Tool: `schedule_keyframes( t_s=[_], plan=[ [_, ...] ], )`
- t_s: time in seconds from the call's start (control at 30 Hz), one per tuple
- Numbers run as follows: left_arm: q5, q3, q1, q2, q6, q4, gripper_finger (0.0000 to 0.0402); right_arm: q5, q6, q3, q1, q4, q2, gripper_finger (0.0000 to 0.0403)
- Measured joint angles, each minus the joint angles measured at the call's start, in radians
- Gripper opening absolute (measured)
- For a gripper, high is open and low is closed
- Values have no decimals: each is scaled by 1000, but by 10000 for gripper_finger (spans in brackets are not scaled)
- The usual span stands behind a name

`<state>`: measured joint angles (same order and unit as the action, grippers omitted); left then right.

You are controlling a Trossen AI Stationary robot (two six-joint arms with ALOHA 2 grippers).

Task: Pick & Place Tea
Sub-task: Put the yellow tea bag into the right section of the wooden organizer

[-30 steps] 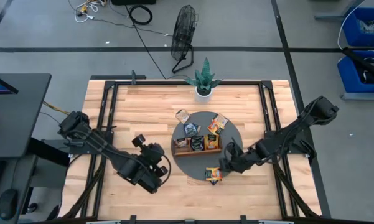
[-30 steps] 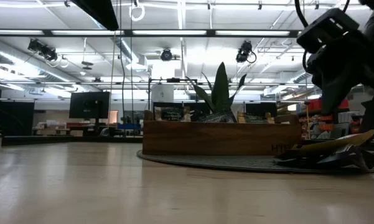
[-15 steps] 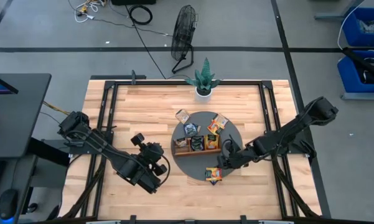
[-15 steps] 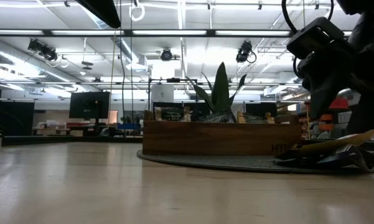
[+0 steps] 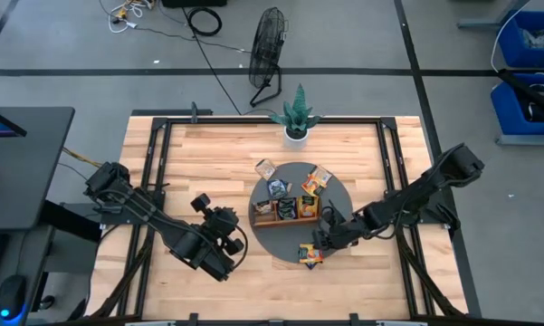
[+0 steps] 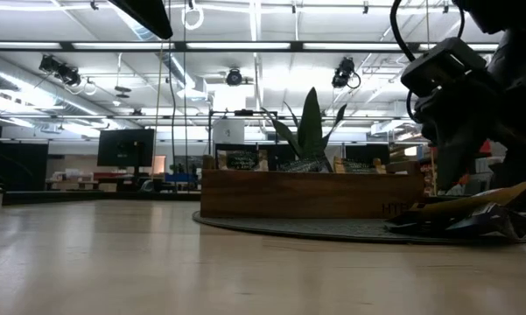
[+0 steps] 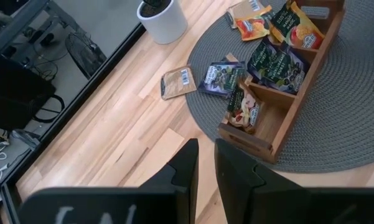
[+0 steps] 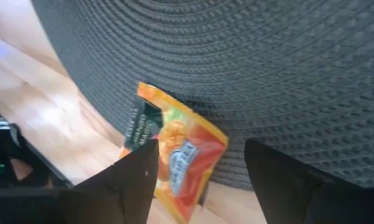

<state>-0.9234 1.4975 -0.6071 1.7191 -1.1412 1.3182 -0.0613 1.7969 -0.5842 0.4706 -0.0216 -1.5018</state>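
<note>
An orange-yellow tea sachet [image 8: 174,155] lies at the near edge of the round grey mat [image 5: 339,195], partly on the mat and partly on the wood. My right gripper [image 8: 202,180] hovers open just above it, one finger on either side. The brown wooden tray [image 5: 287,210] stands on the mat with sachets upright in its compartments [image 7: 271,59]. Loose sachets lie beyond it: a tan one [image 7: 177,81], a blue one [image 7: 221,78] and orange ones [image 5: 317,179]. My left gripper [image 7: 205,168] waits to the left of the mat, raised, fingers nearly together and empty.
A potted plant [image 5: 296,118] stands at the table's far edge behind the mat. Bare wood stretches left of the mat [image 5: 199,163]. Black frame rails run along the table's sides [image 5: 389,154]. In the low view the sachet [image 6: 473,206] lies crumpled in front of the tray.
My right gripper has come down a little and toward the table's left, closer over the orange sachet near the mat's near edge, still open. The sachet has not moved.
</note>
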Motion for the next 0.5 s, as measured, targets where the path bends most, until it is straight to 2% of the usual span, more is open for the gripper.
schedule_keyframes(
  t_s=[0.23, 0.37, 0.5],
  plan=[
    [0, 0, 0, 0, -1, -8, 55, 0, -5, 0, 0, 8, -18, 225],
    [-1, 0, 5, 0, -1, -14, 55, 0, -17, -1, 0, 7, -27, 180],
    [-2, 0, 16, 0, -1, -15, 55, -16, -49, -1, 0, 1, -30, 116]
  ],
)
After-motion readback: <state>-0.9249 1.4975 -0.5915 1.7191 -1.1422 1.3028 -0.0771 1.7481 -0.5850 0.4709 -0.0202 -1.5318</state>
